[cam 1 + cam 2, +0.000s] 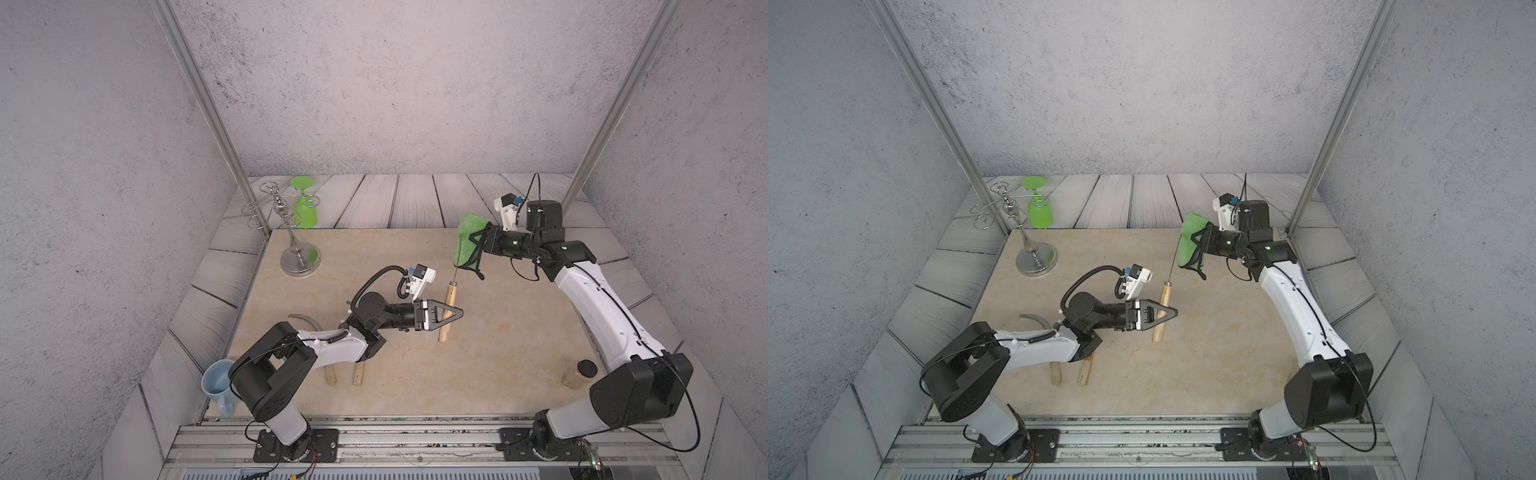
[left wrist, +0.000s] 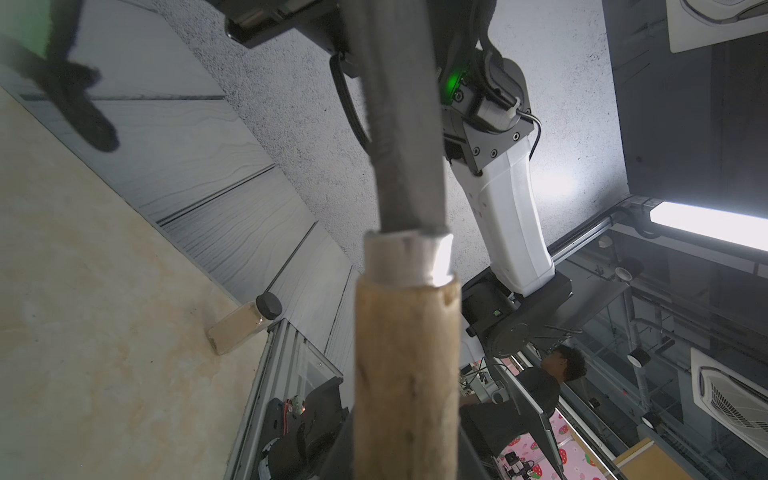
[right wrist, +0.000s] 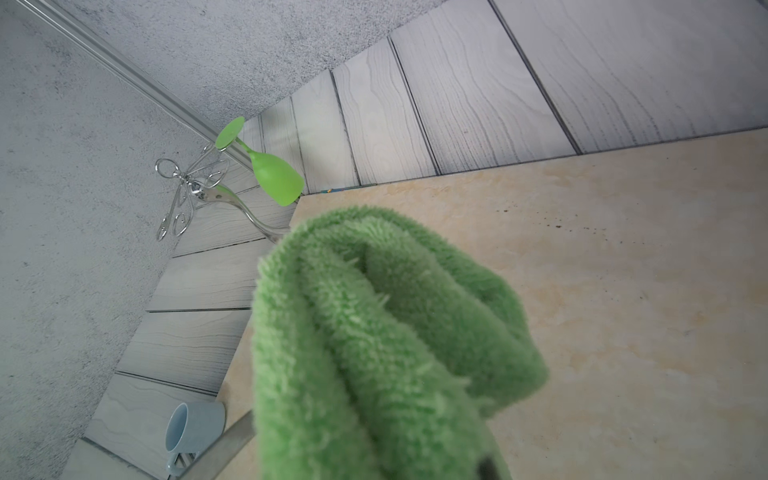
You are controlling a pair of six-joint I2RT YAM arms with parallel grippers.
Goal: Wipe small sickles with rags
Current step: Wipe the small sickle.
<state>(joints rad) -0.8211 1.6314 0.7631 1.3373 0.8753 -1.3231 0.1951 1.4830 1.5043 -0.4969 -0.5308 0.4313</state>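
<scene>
My left tool was clenched across the pale wooden handle of one sickle, holding it clear of the tabletop with the butt of the handle sticking out on the near side of the tool. The thin grey blade ran out on the far side towards my other arm. My right tool was clamped on the folded green rag, which hung from it with its black strap dangling below. The blade tip reached the rag just in front of the right tool. In the right wrist view the blade slipped behind the fuzzy fold, so I could not tell whether the cloth wrapped it or only touched it. Behind my left tool, partly under that arm, the two other sickles lay side by side on the tabletop, one curved blade showing past the elbow. Well away from both tools stood a blue mug, a chrome rack carrying an upside-down green glass, and a small jar with a black lid.
</scene>
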